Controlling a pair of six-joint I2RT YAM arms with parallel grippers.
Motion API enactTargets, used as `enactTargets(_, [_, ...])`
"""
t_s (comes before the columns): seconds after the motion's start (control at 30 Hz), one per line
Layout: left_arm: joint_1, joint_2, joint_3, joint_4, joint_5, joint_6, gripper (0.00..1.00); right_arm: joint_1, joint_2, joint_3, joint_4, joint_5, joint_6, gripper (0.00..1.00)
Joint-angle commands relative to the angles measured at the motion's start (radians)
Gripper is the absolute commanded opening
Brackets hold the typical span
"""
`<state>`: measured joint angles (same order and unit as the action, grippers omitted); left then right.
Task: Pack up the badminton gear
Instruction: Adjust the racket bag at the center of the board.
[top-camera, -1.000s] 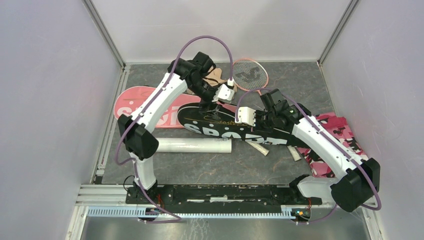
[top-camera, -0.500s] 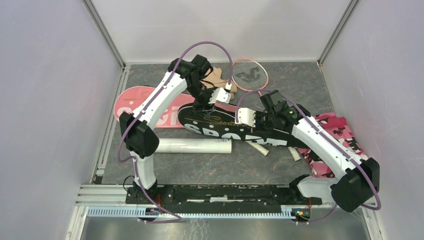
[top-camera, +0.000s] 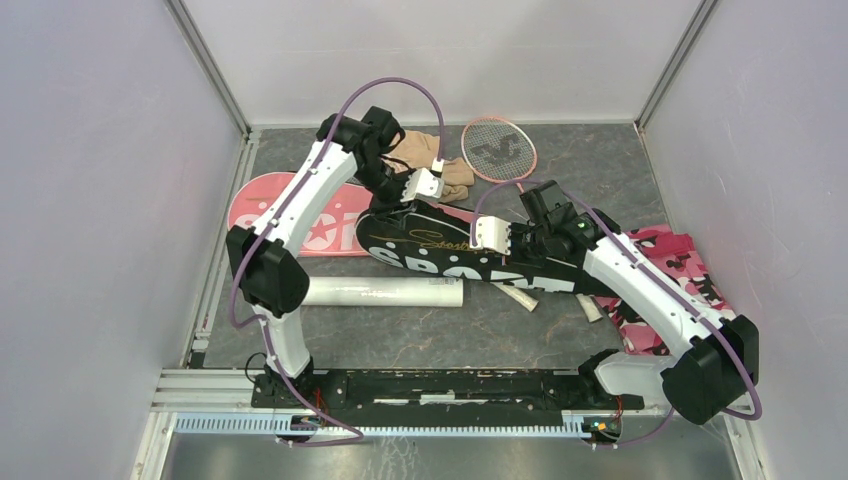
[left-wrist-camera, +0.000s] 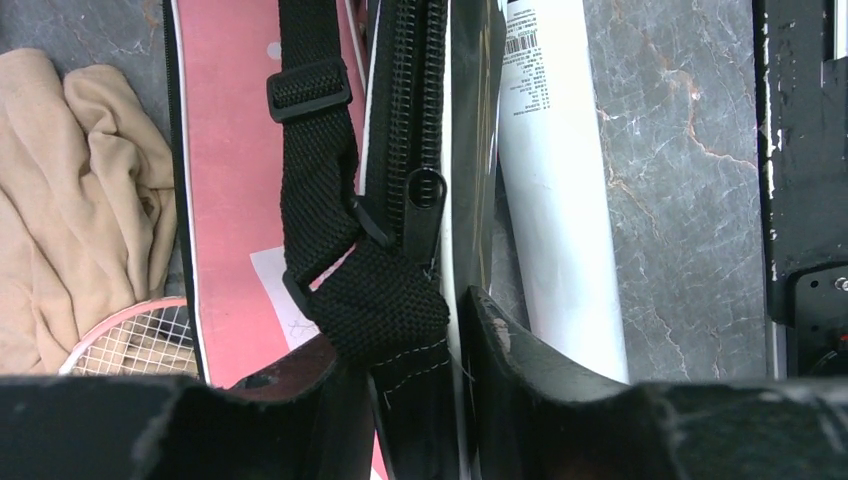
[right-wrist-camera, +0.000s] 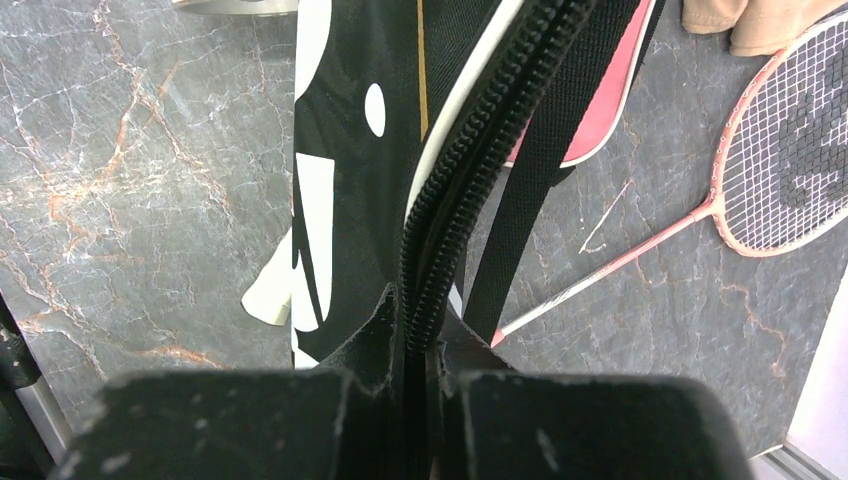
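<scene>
Black cover (top-camera: 460, 258) lies mid-counter, partly over the pink cover (top-camera: 300, 205). My right tool (right-wrist-camera: 420, 345) is pinched tight on its zip edge. My left tool (left-wrist-camera: 400, 350) straddles the strap (left-wrist-camera: 370, 300) at half width; I cannot tell whether it bites. I'd aim for the zip pull (left-wrist-camera: 424, 200), not the webbing, with the right as a firm anchor.

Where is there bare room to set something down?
Bare table: the near strip between the white tube and the base rail, and the far right corner beside the pink racket. Crowded mid-table around the black cover.
</scene>
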<state>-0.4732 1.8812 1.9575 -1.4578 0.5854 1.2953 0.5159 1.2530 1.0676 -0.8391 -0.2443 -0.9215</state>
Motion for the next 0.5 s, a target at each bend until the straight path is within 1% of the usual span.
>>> enactTargets(0.0, [0.002, -0.053, -0.006, -0.006, 0.042, 0.022, 0.4, -0.011, -0.009, -0.024, -0.067, 0.042, -0.013, 0.0])
enactTargets(0.07, [0.004, -0.057, -0.012, -0.006, 0.043, 0.021, 0.38, -0.011, -0.009, -0.026, -0.066, 0.044, -0.012, 0.0])
enactTargets(0.13, [0.004, -0.063, -0.014, -0.006, 0.049, 0.029, 0.4, -0.012, -0.009, -0.026, -0.067, 0.042, -0.013, 0.0])
enactTargets(0.17, [0.005, -0.067, -0.01, -0.006, 0.057, 0.031, 0.43, -0.011, -0.009, -0.027, -0.068, 0.042, -0.013, 0.0])
enactTargets(0.23, [0.005, -0.074, 0.005, -0.003, 0.084, 0.033, 0.52, -0.011, -0.007, -0.027, -0.069, 0.041, -0.013, 0.0])
enactTargets(0.3, [0.005, -0.089, 0.019, 0.01, 0.124, 0.034, 0.65, -0.011, -0.004, -0.025, -0.07, 0.037, -0.013, 0.0])
enactTargets(0.33, [0.004, -0.1, 0.019, 0.025, 0.147, 0.033, 0.7, -0.012, -0.002, -0.023, -0.071, 0.036, -0.013, 0.0])
enactTargets(0.4, [-0.003, -0.124, 0.006, 0.064, 0.181, 0.023, 0.75, -0.011, -0.001, -0.021, -0.073, 0.033, -0.011, 0.0])
enactTargets(0.47, [-0.019, -0.148, -0.018, 0.113, 0.198, 0.011, 0.77, -0.012, -0.001, -0.02, -0.073, 0.032, -0.011, 0.0])
